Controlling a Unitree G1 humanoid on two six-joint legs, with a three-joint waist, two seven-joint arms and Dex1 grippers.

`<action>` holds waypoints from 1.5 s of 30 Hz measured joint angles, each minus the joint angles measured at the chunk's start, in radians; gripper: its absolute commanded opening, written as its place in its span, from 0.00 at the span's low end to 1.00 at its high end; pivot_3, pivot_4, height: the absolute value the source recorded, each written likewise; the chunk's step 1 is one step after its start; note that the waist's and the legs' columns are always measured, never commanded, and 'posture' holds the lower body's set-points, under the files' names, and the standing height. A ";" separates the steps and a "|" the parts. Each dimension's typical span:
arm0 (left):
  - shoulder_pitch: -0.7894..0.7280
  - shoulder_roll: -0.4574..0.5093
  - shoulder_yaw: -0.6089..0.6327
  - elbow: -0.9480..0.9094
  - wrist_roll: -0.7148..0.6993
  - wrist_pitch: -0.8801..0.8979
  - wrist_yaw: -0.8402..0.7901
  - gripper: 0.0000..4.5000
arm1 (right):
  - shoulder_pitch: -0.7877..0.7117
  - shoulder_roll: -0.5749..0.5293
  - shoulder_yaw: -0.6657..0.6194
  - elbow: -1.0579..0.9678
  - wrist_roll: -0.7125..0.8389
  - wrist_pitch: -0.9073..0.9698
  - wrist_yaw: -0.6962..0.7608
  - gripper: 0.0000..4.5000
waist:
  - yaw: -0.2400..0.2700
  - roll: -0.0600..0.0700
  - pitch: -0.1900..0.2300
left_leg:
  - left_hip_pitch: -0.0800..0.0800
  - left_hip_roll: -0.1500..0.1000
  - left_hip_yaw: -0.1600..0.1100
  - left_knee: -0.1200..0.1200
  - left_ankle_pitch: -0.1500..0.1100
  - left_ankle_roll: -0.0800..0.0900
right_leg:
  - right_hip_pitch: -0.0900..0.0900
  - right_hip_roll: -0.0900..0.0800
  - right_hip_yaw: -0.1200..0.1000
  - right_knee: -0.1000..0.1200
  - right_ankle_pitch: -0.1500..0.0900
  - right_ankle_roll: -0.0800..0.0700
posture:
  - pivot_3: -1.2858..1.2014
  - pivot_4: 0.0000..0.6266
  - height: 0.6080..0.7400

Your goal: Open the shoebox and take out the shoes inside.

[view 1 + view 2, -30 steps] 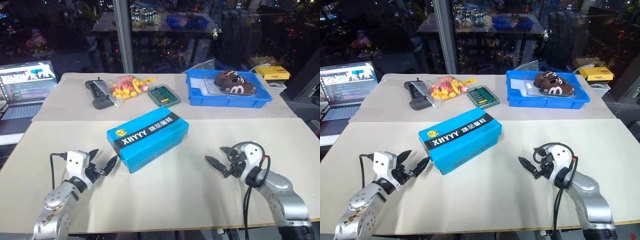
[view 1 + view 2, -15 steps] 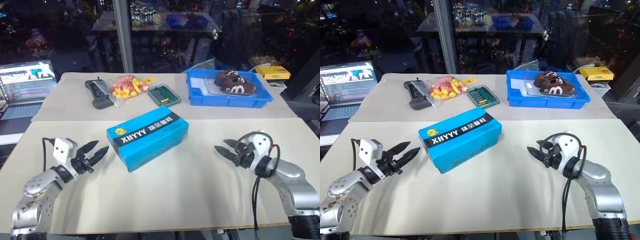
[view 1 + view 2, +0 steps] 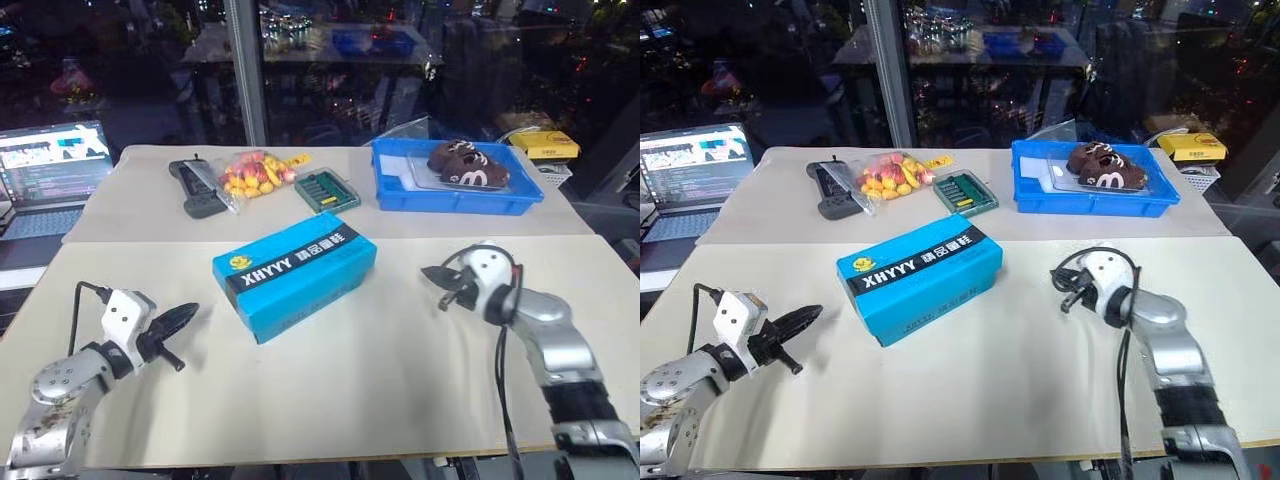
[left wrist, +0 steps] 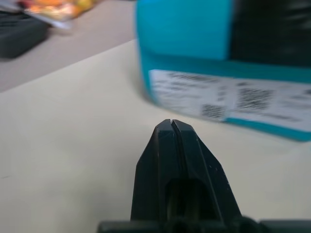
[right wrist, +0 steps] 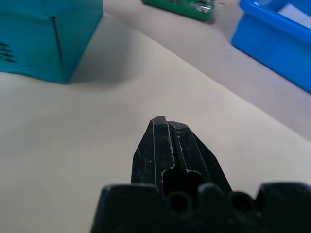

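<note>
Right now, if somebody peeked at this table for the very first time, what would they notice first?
Probably the bright blue shoebox, closed, in the middle of the table. The left gripper and right gripper are on either side of it, both shut and apart from it. At the back sit a blue tray and a bag of colourful sweets.

1. The left gripper (image 3: 188,313) hovers low on the robot's left side, its two black fingers (image 4: 172,145) pressed together, empty, pointing forward and inward.
2. The right gripper (image 3: 428,272) reaches further forward on the right side, its fingers (image 5: 165,141) pressed together, empty, pointing leftward.
</note>
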 measured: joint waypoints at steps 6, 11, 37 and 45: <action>-0.040 -0.166 -0.102 -0.049 0.150 0.046 0.258 0.00 | -0.244 0.101 0.133 0.355 -0.159 -0.158 -0.052 0.02 | -0.002 0.000 0.000 | -0.002 -0.001 0.000 0.001 0.000 0.000 | -0.001 0.000 0.000 0.000 0.005 -0.005 | 0.52 0.24 1.00; -0.045 -0.200 -0.178 -0.094 0.200 0.078 0.307 0.00 | -0.401 0.180 0.134 0.610 -0.194 -0.262 -0.096 0.02 | -0.006 0.000 0.000 | -0.001 -0.001 -0.001 0.000 0.000 0.000 | 0.000 0.000 0.000 0.001 0.005 -0.005 | 0.52 0.24 1.00; 0.095 0.040 -0.216 -0.366 -0.188 0.393 -0.109 0.00 | 0.330 -0.279 -0.003 -0.697 0.182 0.590 0.417 0.02 | 0.013 0.005 0.006 | -0.001 -0.001 -0.001 0.002 -0.001 -0.001 | 0.000 -0.001 -0.001 0.000 -0.006 -0.005 | 0.52 0.24 1.00; -0.073 0.092 -0.244 -0.185 -0.110 0.294 -0.151 0.00 | 0.347 -0.238 -0.021 -0.647 0.157 0.553 0.297 0.02 | -0.001 0.003 0.007 | -0.003 0.000 -0.001 0.010 -0.001 -0.001 | 0.000 -0.001 -0.001 0.002 -0.004 -0.005 | 0.52 0.24 1.00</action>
